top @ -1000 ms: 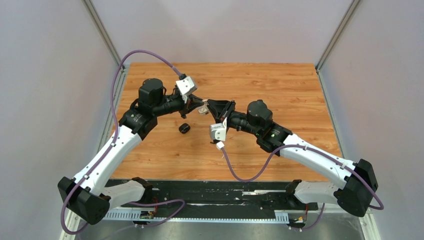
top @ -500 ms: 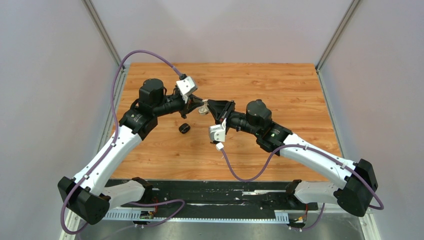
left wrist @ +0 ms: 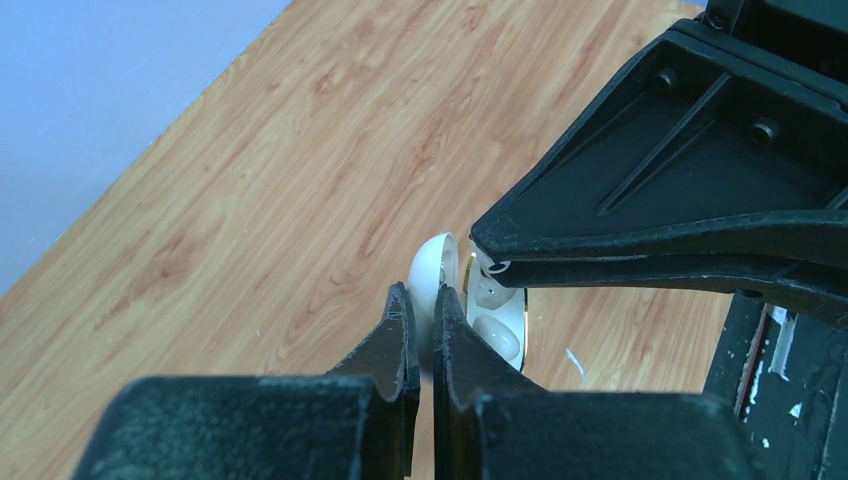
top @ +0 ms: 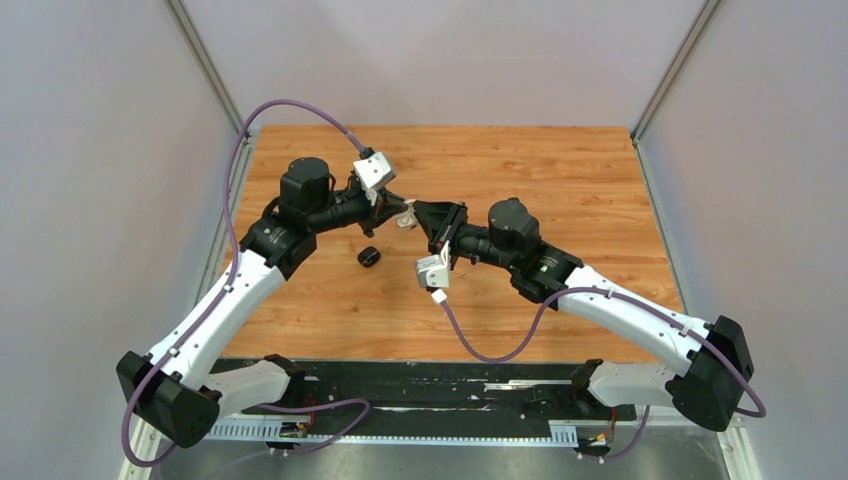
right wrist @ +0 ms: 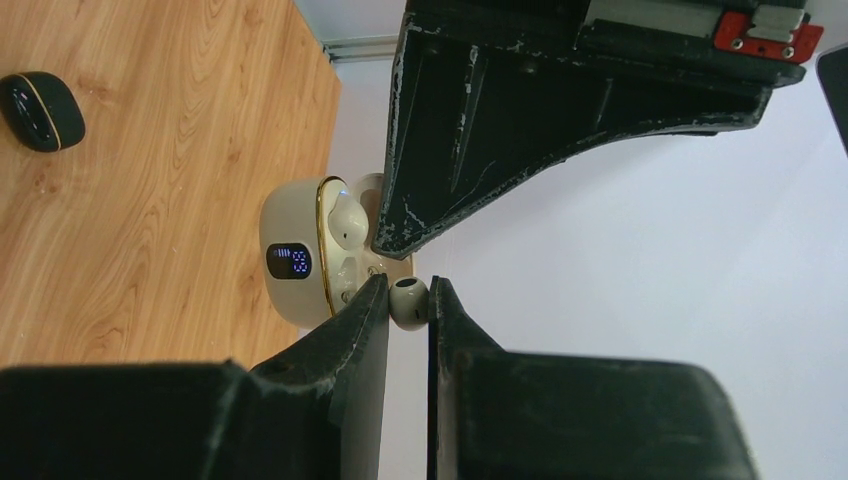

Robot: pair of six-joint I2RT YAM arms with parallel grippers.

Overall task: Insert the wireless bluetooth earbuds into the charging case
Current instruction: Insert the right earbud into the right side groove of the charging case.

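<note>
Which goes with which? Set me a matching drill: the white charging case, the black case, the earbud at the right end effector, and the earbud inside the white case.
Things:
1. white charging case
2. black case
3. loose white earbud
4. second white earbud

States:
A. lying on the table
B. pinched in the right end effector
C. seated in the white charging case
D. held aloft by the left end effector, open

Pairs: 1-D, 2-A, 3-B, 4-C

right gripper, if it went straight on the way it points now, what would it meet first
Probably the open case in the left gripper: the right gripper, holding an earbud, points at it. Depth is unclear; the left finger lies close by.
</note>
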